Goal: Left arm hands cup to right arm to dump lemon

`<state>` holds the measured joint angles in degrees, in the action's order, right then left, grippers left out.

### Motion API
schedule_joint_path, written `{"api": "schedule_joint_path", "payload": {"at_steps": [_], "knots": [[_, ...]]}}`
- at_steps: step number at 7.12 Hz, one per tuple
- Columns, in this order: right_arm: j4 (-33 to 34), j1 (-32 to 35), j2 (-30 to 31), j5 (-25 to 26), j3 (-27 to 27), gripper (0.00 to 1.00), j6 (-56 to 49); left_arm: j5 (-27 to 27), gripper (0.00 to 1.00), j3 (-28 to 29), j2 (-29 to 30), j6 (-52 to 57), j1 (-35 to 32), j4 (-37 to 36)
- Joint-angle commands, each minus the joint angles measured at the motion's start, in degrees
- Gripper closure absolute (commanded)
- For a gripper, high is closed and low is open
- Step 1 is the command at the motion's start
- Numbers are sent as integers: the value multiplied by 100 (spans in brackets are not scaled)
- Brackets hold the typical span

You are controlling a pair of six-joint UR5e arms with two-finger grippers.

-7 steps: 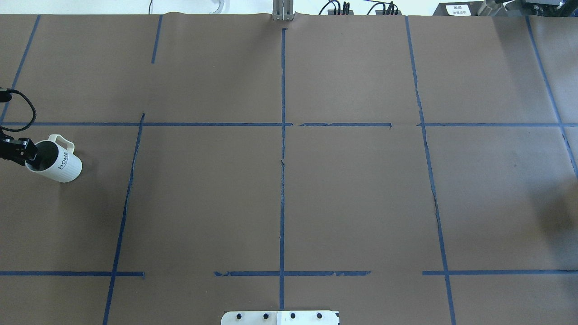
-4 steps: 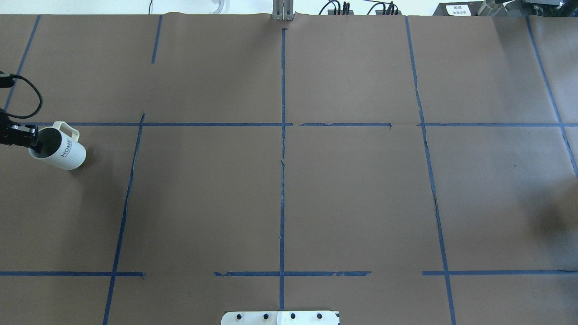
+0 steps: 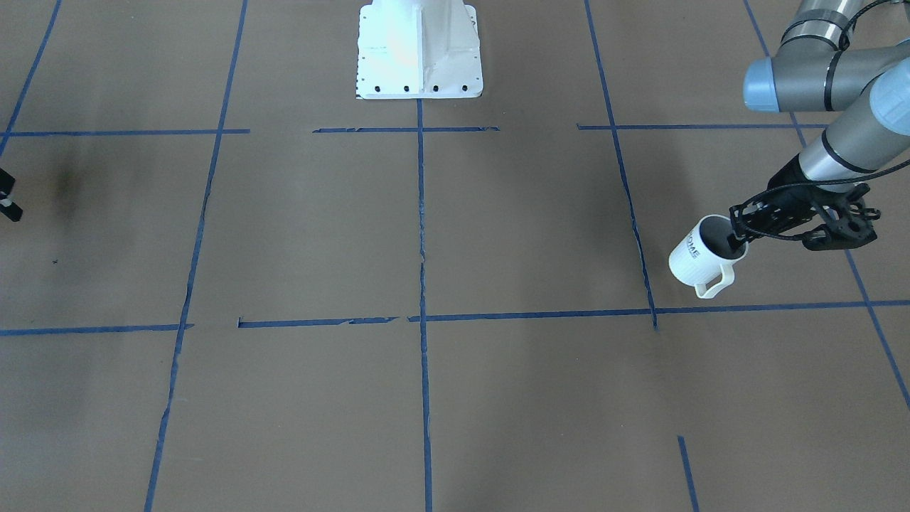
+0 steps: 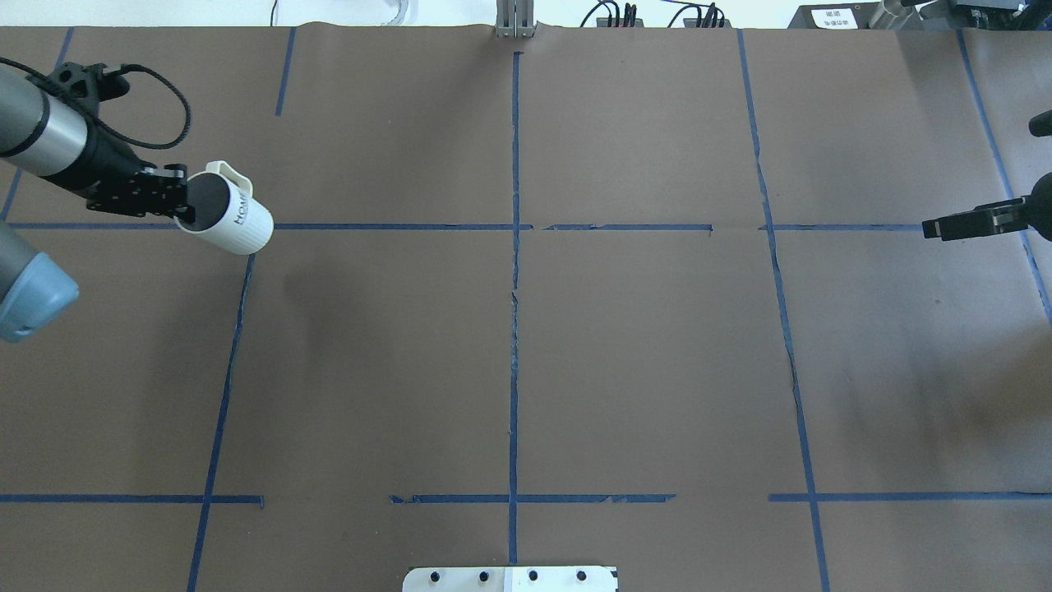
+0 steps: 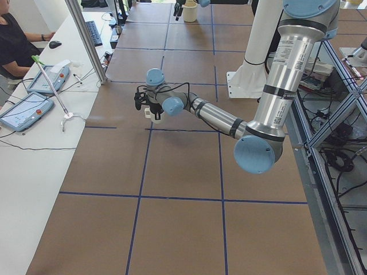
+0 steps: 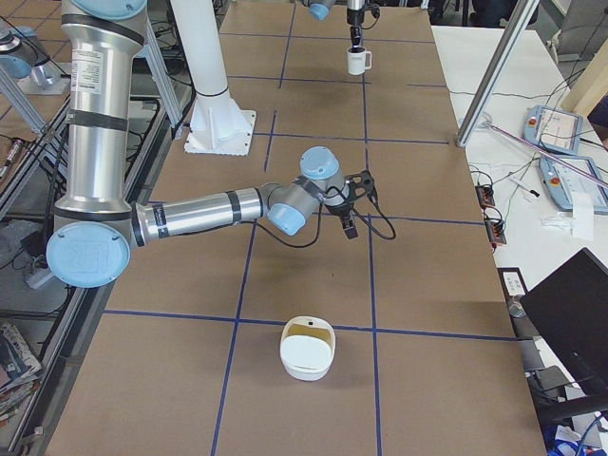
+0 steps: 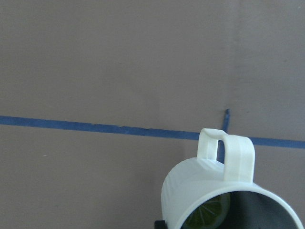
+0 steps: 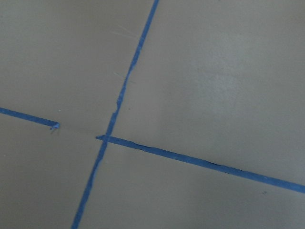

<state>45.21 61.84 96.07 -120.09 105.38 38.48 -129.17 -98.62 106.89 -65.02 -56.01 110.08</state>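
My left gripper (image 4: pixel 182 212) is shut on the near rim of the white "HOME" cup (image 4: pixel 233 219), one finger inside the mouth. It holds the cup above the table at the far left. In the front view the cup (image 3: pixel 698 257) hangs from the left gripper (image 3: pixel 736 237), handle toward the camera. The left wrist view shows the cup (image 7: pixel 209 183) with the lemon (image 7: pixel 210 213) inside. My right gripper (image 4: pixel 929 228) is at the right edge, pointing toward the middle and holding nothing; its jaws are open. It also shows in the right side view (image 6: pixel 349 226).
A white bowl-like container (image 6: pixel 306 349) stands on the table near the robot's right end. The brown table cover (image 4: pixel 641 345) carries blue tape lines. The robot's white base (image 3: pixel 419 50) is at the table's edge. An operator (image 5: pixel 14 46) sits at a side desk.
My left arm has raised the cup and carried it farther from the robot and toward the table's middle. My right gripper has come into the overhead view at the right edge.
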Motion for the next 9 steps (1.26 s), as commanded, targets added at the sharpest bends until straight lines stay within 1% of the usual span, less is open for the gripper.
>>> {"api": "schedule_joint_path", "payload": {"at_steps": [1,2,3,4,5,6,7,8,9], "knots": [[-1193,-652,-9,842,0,0,168,24,100,9,1109,-1553,685,-683],[-1512,-1178,-9,1447,0,0,168,172,100,27,1733,-1766,775,-1386],[-1793,-1653,-88,2123,-8,0,125,321,100,149,2244,-1899,1116,-2028],[-2075,-2023,-141,2600,-17,0,107,444,100,455,2780,-1900,1293,-2582],[-2338,-2357,-176,3083,-17,0,72,428,100,849,3211,-1926,1312,-2632],[-2767,-2830,-194,3715,-26,0,-50,437,100,1358,3659,-2101,1504,-2632],[-2824,-3331,-333,4286,-35,0,-156,437,100,1667,4012,-2329,1593,-2623],[-2824,-3832,-578,5101,-43,0,-340,428,100,1723,4137,-2496,1715,-2606],[-2824,-4342,-894,5675,-96,0,-359,428,100,1732,4269,-2620,1743,-2580]]}}
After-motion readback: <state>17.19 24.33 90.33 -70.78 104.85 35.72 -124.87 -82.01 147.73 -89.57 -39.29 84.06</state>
